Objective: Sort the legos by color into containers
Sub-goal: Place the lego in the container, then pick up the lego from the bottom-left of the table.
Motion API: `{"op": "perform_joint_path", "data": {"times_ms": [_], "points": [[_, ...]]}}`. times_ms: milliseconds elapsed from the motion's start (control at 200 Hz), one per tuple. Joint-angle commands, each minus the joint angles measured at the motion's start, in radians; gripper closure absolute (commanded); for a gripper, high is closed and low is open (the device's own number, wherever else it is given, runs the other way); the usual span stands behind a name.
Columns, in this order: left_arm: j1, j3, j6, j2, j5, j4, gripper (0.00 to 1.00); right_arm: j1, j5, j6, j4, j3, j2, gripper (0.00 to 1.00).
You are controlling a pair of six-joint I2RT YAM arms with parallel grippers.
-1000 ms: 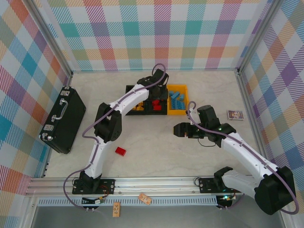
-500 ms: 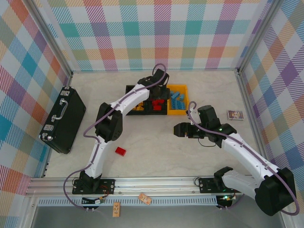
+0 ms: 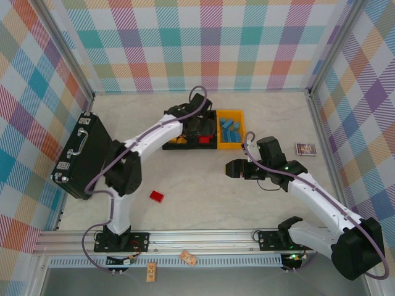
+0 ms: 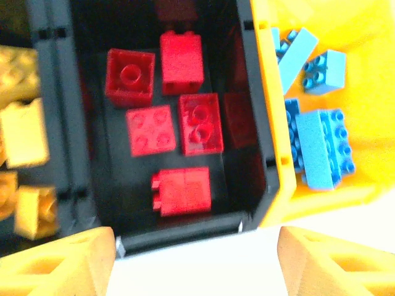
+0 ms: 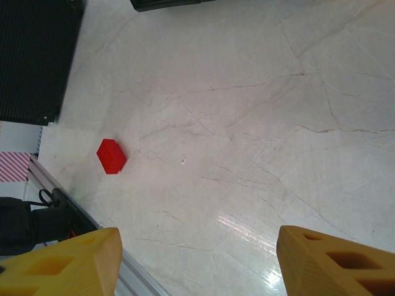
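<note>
Left tool, fingers apart, over middle bin; stray red brick lies back toward my left base; right tool likewise apart.

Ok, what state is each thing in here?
left gripper, open, empty
right gripper, open, empty
middle black bin, holds red bricks
yellow bin, holds blue bricks
left black bin, holds yellow bricks
loose red brick, lying on table, unsorted
briefcase, shut, standing upright
</note>
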Motion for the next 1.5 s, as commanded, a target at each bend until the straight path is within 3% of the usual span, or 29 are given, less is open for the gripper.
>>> {"op": "perform_joint_path", "data": {"times_ms": [0, 355, 655, 1025, 1290, 1495], "points": [[-0.005, -0.150, -0.077, -0.163, -0.040, 0.003, 0.31, 0.004, -0.026, -0.022, 0.008, 0.028, 0.013, 0.33], [-0.009, -0.654, -0.428, -0.591, -0.157, -0.049, 0.31, 0.198, 0.084, -0.127, 0.013, 0.143, 0.148, 0.33], [-0.022, -0.895, -0.709, -0.801, -0.174, -0.150, 0.28, 0.332, 0.155, -0.205, 0.061, 0.220, 0.271, 0.33], [-0.074, -1.046, -0.958, -0.771, -0.170, -0.135, 0.20, 0.359, 0.141, -0.199, 0.077, 0.250, 0.338, 0.33], [-0.076, -1.093, -0.985, -0.708, -0.163, -0.055, 0.22, 0.359, 0.145, -0.198, 0.073, 0.248, 0.342, 0.33], [-0.079, -1.114, -0.988, -0.634, -0.164, 0.007, 0.29, 0.359, 0.150, -0.194, 0.073, 0.240, 0.341, 0.33]]}}
